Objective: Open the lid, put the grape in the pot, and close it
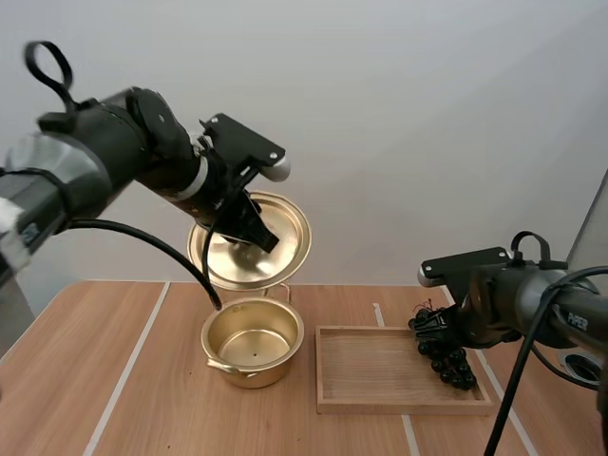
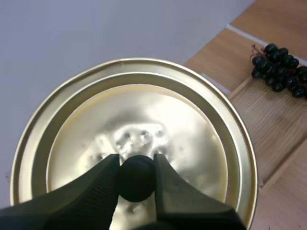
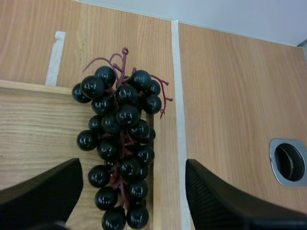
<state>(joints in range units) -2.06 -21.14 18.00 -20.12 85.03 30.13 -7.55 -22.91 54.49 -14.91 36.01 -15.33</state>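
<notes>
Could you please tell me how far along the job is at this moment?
Done: the lid is off, held by its knob in the left jaws above the open, empty pot. In hand: the right jaws, open, flank the grapes on the tray's edge, not gripping yet. Left: lift the grapes into the pot, then replace the lid.
</notes>
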